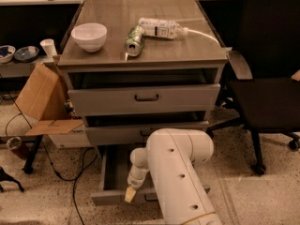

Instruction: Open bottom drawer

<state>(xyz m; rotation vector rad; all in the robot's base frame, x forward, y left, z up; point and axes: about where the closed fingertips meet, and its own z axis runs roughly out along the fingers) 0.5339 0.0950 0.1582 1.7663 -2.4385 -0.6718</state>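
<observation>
Pull direction runs straight out toward me: the bottom drawer (116, 172) sits partly drawn out, lowest of three, with the hand (130, 194) at its front edge. Whether it grips, I cannot tell.

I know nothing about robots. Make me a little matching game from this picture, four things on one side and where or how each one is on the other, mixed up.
Things:
1. white bowl
2. can
3. bottom drawer
4. pincer

Place or state:
A. lying on its side on the cabinet top
B. pulled out, grey inside showing
C. upright at the left of the cabinet top
D. low down, at the front of the pulled-out drawer

Pairs: 1-C, 2-A, 3-B, 4-D
</observation>
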